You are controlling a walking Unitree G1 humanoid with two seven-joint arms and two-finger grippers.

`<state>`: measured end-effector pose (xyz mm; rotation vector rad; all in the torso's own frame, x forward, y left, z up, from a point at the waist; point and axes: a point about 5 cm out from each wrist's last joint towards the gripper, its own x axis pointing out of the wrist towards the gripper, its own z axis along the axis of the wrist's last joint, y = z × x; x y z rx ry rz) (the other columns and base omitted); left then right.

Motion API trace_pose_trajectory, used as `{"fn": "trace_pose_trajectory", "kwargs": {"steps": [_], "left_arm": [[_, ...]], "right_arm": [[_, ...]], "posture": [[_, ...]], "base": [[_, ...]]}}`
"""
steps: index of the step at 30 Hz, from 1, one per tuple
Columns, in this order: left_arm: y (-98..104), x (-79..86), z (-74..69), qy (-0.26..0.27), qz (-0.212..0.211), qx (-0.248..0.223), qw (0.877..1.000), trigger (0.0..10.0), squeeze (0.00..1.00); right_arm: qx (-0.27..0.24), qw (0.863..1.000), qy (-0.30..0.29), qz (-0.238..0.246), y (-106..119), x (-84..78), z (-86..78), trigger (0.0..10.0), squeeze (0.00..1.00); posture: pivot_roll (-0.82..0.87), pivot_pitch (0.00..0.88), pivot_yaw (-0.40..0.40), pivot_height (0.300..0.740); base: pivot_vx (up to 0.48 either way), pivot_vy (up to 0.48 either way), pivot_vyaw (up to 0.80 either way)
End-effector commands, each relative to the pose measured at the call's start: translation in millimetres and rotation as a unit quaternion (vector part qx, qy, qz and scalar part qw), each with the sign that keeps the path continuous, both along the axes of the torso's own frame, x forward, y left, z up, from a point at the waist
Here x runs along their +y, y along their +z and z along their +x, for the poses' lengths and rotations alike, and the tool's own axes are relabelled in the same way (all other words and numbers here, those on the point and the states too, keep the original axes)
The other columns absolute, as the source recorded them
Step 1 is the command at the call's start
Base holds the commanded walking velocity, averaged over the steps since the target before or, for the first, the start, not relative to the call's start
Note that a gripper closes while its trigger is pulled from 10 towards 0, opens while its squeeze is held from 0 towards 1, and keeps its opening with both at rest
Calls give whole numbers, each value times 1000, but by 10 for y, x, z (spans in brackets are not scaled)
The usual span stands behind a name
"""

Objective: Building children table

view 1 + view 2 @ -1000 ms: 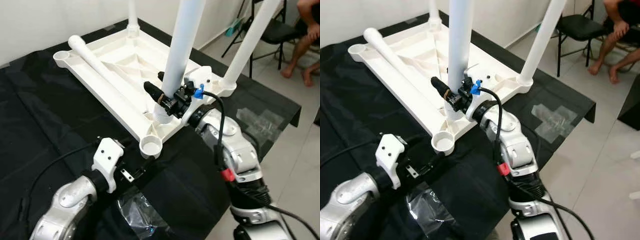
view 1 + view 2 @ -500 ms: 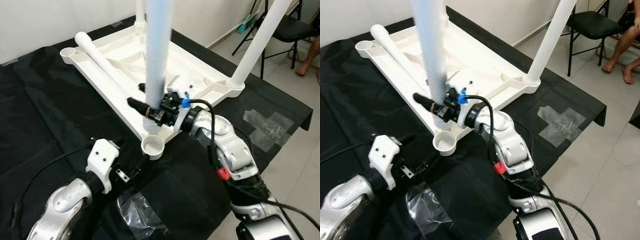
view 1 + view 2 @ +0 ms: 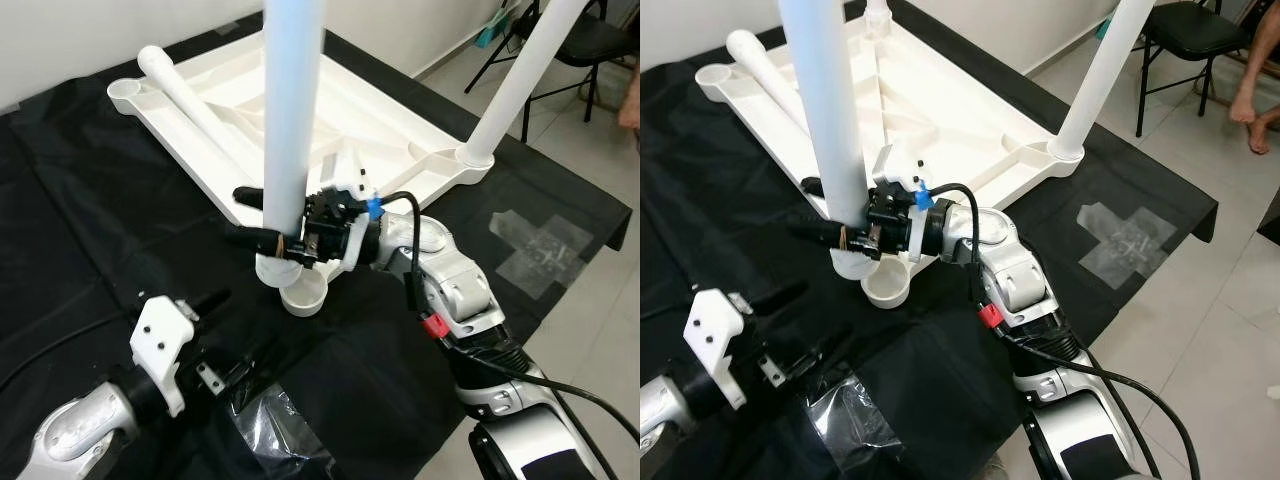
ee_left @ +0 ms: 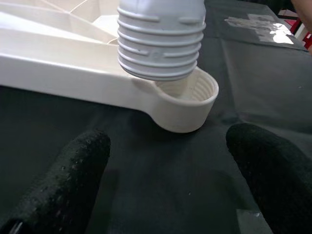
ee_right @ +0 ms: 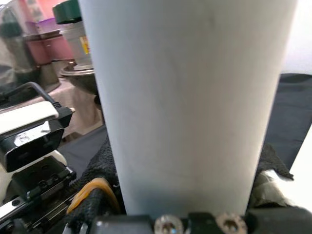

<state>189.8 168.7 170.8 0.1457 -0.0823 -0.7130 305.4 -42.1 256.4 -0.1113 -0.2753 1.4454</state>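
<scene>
- Since the earlier frame, the right gripper [image 3: 262, 238] has carried the white leg [image 3: 292, 110] toward the corner socket [image 3: 303, 297].
- Its fingers clamp this leg – threaded end hangs just above the socket.
- The left gripper [image 4: 161, 165] – fingers spread – waits near the socket on the black cloth [image 3: 80, 240].

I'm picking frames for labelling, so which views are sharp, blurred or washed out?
Left eye view: sharp, evenly lit; the leg in the right pincer looks pale bluish. Left wrist view: socket crisp, near fingers soft. Right wrist view: leg fills the foreground, background blurred.
</scene>
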Motion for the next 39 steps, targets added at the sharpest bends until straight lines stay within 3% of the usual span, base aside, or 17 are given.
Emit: {"fn": "trace_pose_trajectory", "kwargs": {"steps": [1, 6, 16, 21, 35, 39], "left_arm": [[-26, -26, -65, -8, -5, 4, 1000, 10000, 0], [-81, -98, -71, 5, -22, 4, 1000, 10000, 0], [-112, -156, -19, 31, -39, -13, 999, 10000, 0], [-100, -188, -9, 34, -36, -25, 998, 10000, 0], [-33, -209, -16, 41, -34, -45, 998, 10000, 0], [-30, -212, -14, 43, -34, -47, 997, 10000, 0]], "right_arm": [[0, 1000, 16, -10, -40, -1, -46, 10000, 0], [-11, 998, 47, -43, -111, 19, -174, 10000, 0], [-47, 995, 20, -90, -140, -53, -135, 10000, 0], [-63, 994, 8, -89, -152, -39, -134, 10000, 0], [-50, 997, -15, -61, -166, -76, -104, 10000, 0], [-41, 998, -5, -55, -194, -58, -161, 10000, 0]], "posture": [[17, 317, -48, 740], [10, 319, -49, 740], [-5, 318, -51, 740], [-3, 319, -52, 740], [2, 337, -51, 740], [4, 340, -48, 740]], "base": [[0, 0, 0], [0, 0, 0], [0, 0, 0], [0, 0, 0], [0, 0, 0], [0, 0, 0]]}}
